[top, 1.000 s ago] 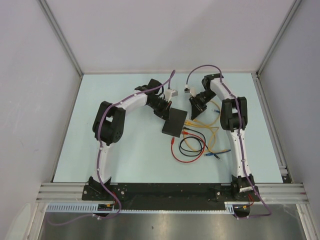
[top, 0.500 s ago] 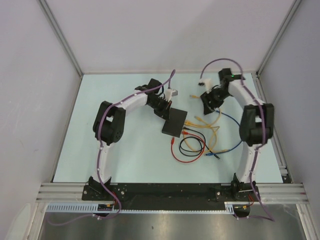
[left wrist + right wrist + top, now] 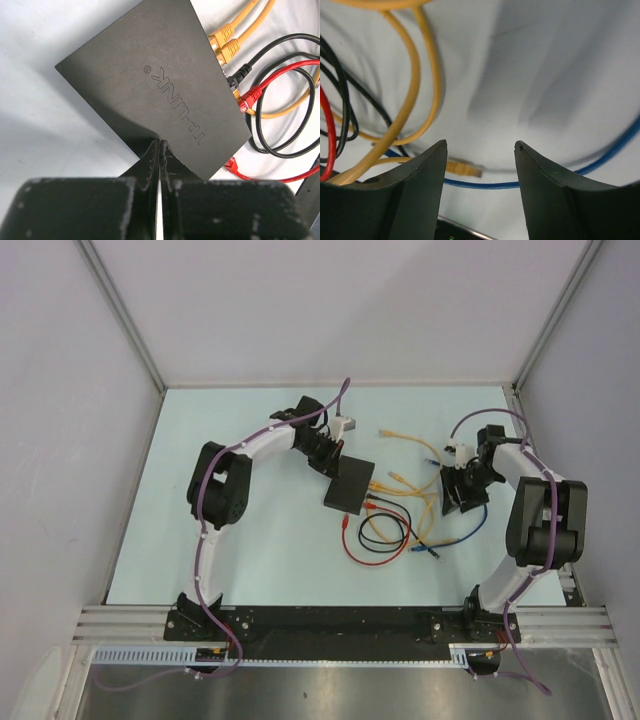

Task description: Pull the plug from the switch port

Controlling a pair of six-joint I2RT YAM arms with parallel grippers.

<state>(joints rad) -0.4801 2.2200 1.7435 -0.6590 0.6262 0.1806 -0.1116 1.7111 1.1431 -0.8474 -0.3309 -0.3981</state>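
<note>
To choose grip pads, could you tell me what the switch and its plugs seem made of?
The switch looks like moulded plastic, matte and finely grained black: the logo is embossed and nothing glares. The yellow plugs and the red plug have smooth, faintly glossy boots, probably soft plastic or rubber; which one is unclear.

Switch [image 3: 349, 487]: flat matte-black box with TP-LINK embossed on top. It lies flat on the bench [image 3: 250, 540], turned diagonal. The port edge faces the right-arm side and holds three yellow plugs [image 3: 224, 40], a black plug [image 3: 240, 75] and a red plug [image 3: 251, 95], all seated. A loose yellow plug [image 3: 386, 432] lies on the bench, farther back and apart from the switch.
</note>
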